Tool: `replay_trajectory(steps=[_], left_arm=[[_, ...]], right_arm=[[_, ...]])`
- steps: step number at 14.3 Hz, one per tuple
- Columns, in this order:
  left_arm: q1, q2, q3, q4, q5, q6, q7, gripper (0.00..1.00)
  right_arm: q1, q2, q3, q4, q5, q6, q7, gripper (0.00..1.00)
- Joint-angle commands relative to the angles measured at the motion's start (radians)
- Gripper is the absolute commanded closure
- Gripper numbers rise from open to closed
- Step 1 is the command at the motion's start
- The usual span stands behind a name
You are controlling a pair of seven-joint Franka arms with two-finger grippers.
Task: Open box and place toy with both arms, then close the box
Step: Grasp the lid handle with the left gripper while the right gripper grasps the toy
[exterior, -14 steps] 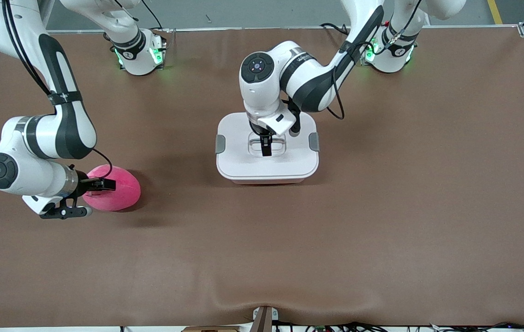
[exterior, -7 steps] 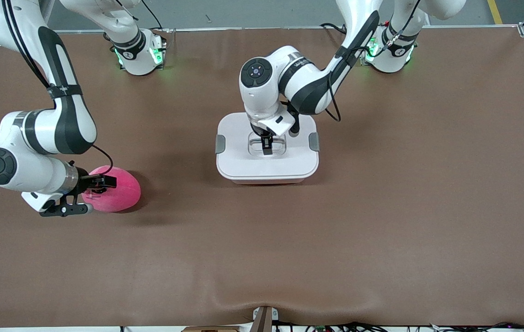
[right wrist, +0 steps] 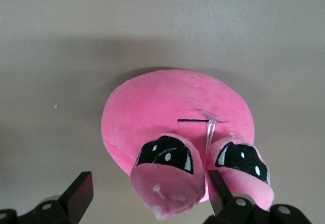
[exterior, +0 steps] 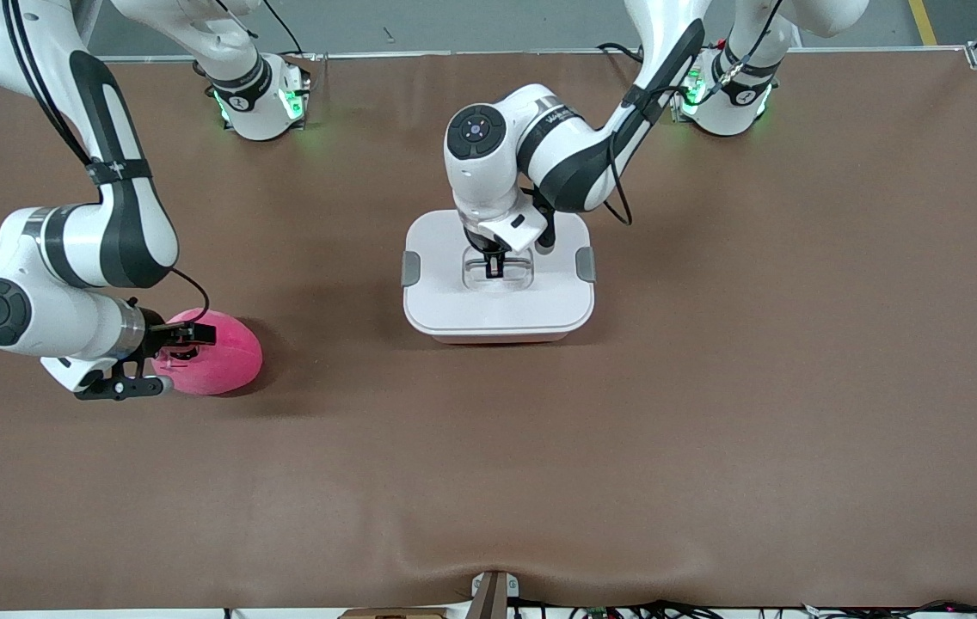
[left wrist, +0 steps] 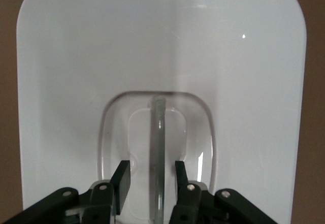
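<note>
The box (exterior: 497,305) stands mid-table with its white lid (left wrist: 76,82) on and a grey clip (exterior: 410,268) at each end. My left gripper (exterior: 494,268) reaches down into the lid's recessed centre. Its fingers (left wrist: 121,177) straddle the clear handle bar (left wrist: 158,132), with a small gap on each side, so it is open (left wrist: 151,176). The pink toy (exterior: 222,354) lies toward the right arm's end of the table. My right gripper (exterior: 186,341) is above the toy. It is open (right wrist: 150,186) over a bulging part of the toy (right wrist: 167,112), touching nothing.
The brown mat (exterior: 712,387) covers the table, with a wrinkle at its edge nearest the front camera (exterior: 488,559). The green-lit arm bases (exterior: 261,103) stand at the edge farthest from the front camera.
My left gripper's fingers have narrowed around the lid's handle bar. My right gripper has shifted slightly above the toy and stays wide.
</note>
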Motion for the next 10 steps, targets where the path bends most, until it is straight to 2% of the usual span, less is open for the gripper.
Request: replay_trajectory(steps=[1,2,3,4,5,6,7,9,10], left_arm=[[-0.010,-0.025,0.007,-0.021,0.026,0.010,-0.048,0.68],[-0.010,-0.025,0.007,-0.022,0.026,0.010,-0.050,0.71],[-0.010,-0.028,0.007,-0.022,0.026,0.010,-0.048,0.72],[-0.008,-0.030,0.007,-0.022,0.026,0.010,-0.050,0.78],[-0.008,-0.030,0.007,-0.022,0.026,0.010,-0.050,0.86],[-0.008,-0.032,0.007,-0.022,0.026,0.010,-0.050,0.91],[-0.008,-0.030,0.007,-0.022,0.026,0.010,-0.050,1.00],[-0.008,-0.033,0.007,-0.022,0.026,0.008,-0.050,1.00],[-0.008,-0.038,0.007,-0.022,0.026,0.008,-0.051,1.00]], right_arm=[[-0.006,-0.004,0.003,-0.010,-0.001,0.008,0.001,0.00],[-0.007,-0.001,0.003,-0.009,-0.001,0.014,0.001,0.04],[-0.010,0.001,0.003,-0.007,-0.002,0.021,0.000,0.24],[-0.012,0.002,0.002,-0.004,-0.002,0.032,0.001,0.39],[-0.013,0.004,0.002,-0.004,-0.002,0.046,0.000,0.47],[-0.013,0.007,0.002,-0.004,-0.002,0.052,0.000,0.48],[-0.013,0.008,0.000,-0.004,-0.002,0.057,0.000,0.51],[-0.019,0.011,0.000,-0.001,-0.002,0.061,0.000,0.61],[-0.020,0.018,0.000,-0.001,-0.002,0.075,0.000,0.62]])
